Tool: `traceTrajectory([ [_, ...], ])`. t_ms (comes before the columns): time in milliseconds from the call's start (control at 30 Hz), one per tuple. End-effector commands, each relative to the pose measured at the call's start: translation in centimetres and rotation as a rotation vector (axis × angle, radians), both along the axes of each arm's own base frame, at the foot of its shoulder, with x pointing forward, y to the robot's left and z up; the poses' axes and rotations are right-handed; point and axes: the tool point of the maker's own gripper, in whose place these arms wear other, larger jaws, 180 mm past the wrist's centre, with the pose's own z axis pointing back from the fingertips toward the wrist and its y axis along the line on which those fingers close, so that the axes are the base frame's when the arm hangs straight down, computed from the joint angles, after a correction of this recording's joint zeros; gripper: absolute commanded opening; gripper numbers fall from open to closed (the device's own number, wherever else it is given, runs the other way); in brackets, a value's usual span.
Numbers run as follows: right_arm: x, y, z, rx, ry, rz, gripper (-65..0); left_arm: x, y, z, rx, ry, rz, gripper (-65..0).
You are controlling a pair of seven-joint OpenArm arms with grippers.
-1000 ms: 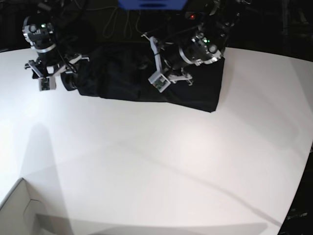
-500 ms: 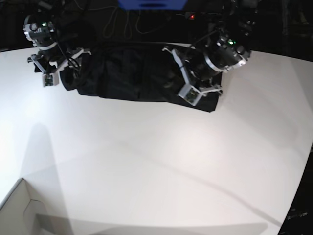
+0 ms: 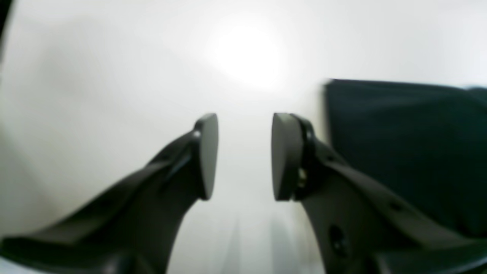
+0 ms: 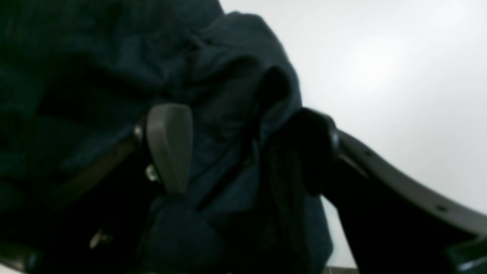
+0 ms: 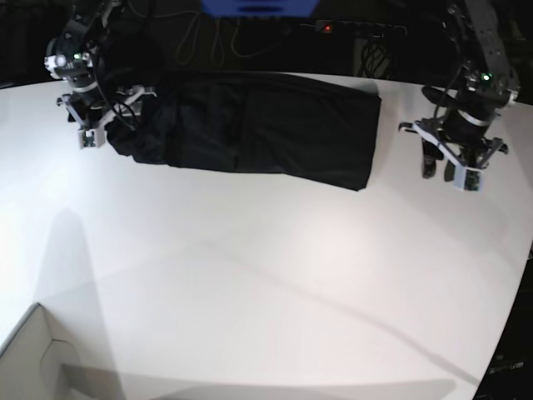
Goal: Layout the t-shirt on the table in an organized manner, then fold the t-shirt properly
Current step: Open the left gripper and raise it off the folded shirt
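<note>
T-shirt [image 5: 258, 129] bunched between right tool [image 4: 243, 148] pads, left tool [image 3: 243, 156] open over table [image 5: 266, 283]

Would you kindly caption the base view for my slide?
Folded black t-shirt on white table; left gripper open beside it, right gripper at its end.

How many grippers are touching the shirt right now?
1. The right gripper straddles a bunched shirt end. The left gripper is open over bare table, beside the shirt's other end.

Dark backdrop beyond the far edge, blue panel [image 5: 259, 7] at top centre, loose cables [image 5: 218, 40], white box corner [image 5: 33, 358] lower left
</note>
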Motion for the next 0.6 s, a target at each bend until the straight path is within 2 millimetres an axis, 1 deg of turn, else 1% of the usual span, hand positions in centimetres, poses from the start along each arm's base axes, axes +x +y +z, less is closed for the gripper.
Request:
traceTrajectory([
  [0, 0.5, -0.4, 0.3, -0.006, -0.011, -0.003, -20.6, 0.4, 0.7, 1.1, 0.01, -0.041, 0.011, -42.3],
  [67, 0.2, -0.3, -0.4, 0.007, 0.008, -0.005, -20.6, 0.1, 2.0, 1.4, 0.023, -0.046, 0.045, -42.3],
  [133, 0.2, 0.1, -0.9, 0.019, 0.017, -0.001, -20.5, -0.1, 2.7, 1.3, 0.027, -0.042, 0.066, -42.3],
  [200, 0.2, 0.4, -1.0, 0.027, 0.017, 0.0, -20.5, -0.4, 3.1, 0.4, 0.018, -0.017, 0.081, -42.3],
  [233, 0.2, 0.6, -1.0, 0.031, 0.018, 0.004, -20.5, -0.7, 3.3, -0.4, 0.01, 0.003, 0.088, -42.3],
  [367, 0.8, 2.6, -1.0, 0.054, 0.008, 0.053, -21.0, -1.6, 3.9, -3.1, -0.021, 0.071, 0.114, -42.3],
  [433, 0.9, 3.2, -1.1, 0.061, 0.011, 0.069, -24.7, -2.1, 4.1, -4.4, -0.034, 0.105, 0.126, -42.3],
  [467, 1.0, 3.5, -1.1, 0.064, 0.012, 0.076, -27.9, -2.2, 4.2, -4.8, -0.04, 0.116, 0.131, -42.3],
  [567, 1.4, 4.0, -1.0, 0.071, 0.005, 0.09, -40.3, -2.6, 4.1, -6.0, -0.056, 0.147, 0.135, -42.3],
])
